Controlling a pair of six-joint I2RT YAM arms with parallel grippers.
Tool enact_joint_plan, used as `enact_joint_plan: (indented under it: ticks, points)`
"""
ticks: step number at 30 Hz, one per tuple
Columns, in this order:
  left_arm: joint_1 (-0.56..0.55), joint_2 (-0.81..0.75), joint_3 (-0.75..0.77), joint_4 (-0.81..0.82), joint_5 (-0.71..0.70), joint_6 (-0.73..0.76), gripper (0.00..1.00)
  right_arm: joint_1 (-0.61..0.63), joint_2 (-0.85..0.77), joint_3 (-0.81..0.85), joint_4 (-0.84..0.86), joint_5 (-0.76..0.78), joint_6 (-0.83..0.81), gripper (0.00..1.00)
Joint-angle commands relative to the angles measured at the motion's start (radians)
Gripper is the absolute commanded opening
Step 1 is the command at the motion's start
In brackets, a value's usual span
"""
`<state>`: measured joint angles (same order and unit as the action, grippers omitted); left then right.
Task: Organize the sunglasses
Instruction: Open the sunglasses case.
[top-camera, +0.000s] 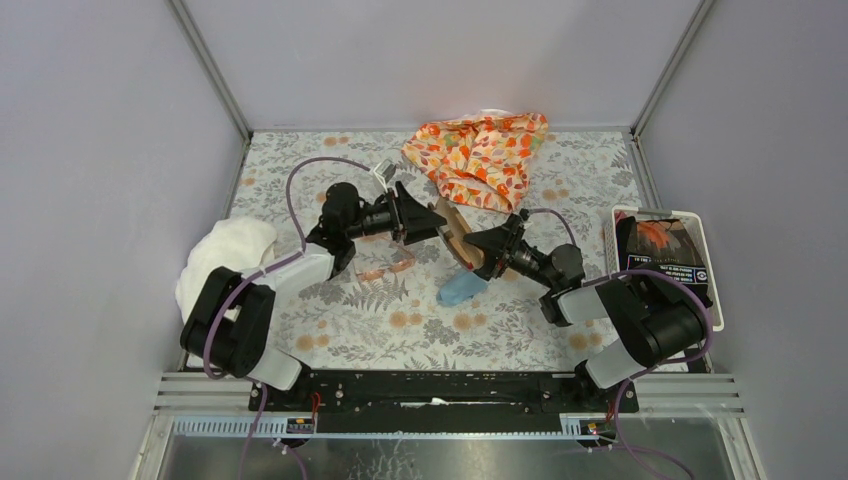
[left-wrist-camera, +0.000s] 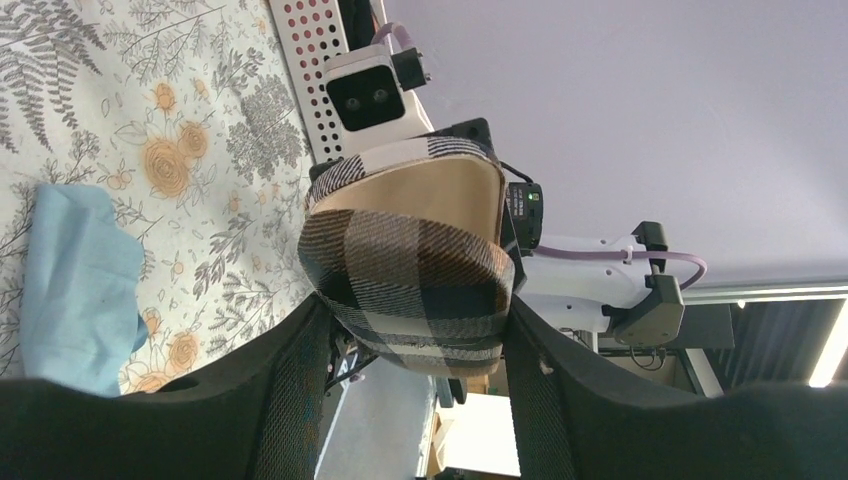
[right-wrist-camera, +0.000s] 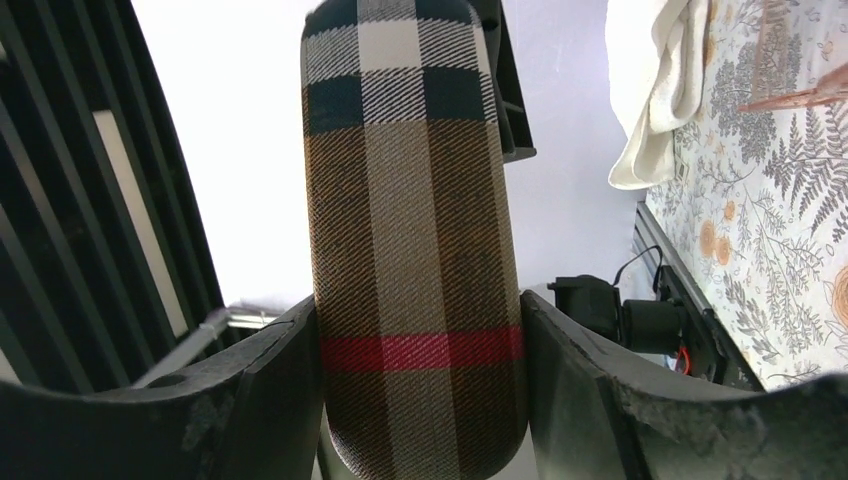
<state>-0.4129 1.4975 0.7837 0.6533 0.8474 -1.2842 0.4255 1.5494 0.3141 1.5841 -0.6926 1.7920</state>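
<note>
Left gripper (left-wrist-camera: 410, 335): clamped on one end of the plaid case (left-wrist-camera: 405, 275), with a finger on each side.
Right gripper (right-wrist-camera: 420, 355): clamped across the same case from the opposite side, facing the left gripper.
Case: between both grippers, its tan lining showing.
Sunglasses (top-camera: 386, 268): on the flowered table (top-camera: 400, 335), just nearward of the left gripper, touched by neither.
Blue cloth (top-camera: 461, 289): just nearward of the right gripper.
Farther out: orange leaf-print cloth (top-camera: 480, 155) beyond both grippers; white towel (top-camera: 225, 252) beside the left arm; basket (top-camera: 712, 275) outboard of the right arm.

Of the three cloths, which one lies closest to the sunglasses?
The small blue cloth, just right of the sunglasses; the white towel and orange floral cloth lie farther away.
</note>
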Motion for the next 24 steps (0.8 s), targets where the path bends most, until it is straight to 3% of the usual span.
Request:
enact_joint_plan:
  ticks: [1,16,24]
  points:
    - [0.008,-0.046,-0.055,0.226,0.043,0.063,0.00,0.000,0.004,-0.044,0.129,0.128,0.177,0.47]
    - [0.008,-0.020,-0.100,0.277,0.059,0.043,0.00,0.001,-0.005,-0.049,0.128,0.149,0.181,0.62]
    - [0.008,-0.006,-0.082,0.195,0.039,0.057,0.00,0.001,-0.007,-0.044,0.105,0.102,0.109,0.93]
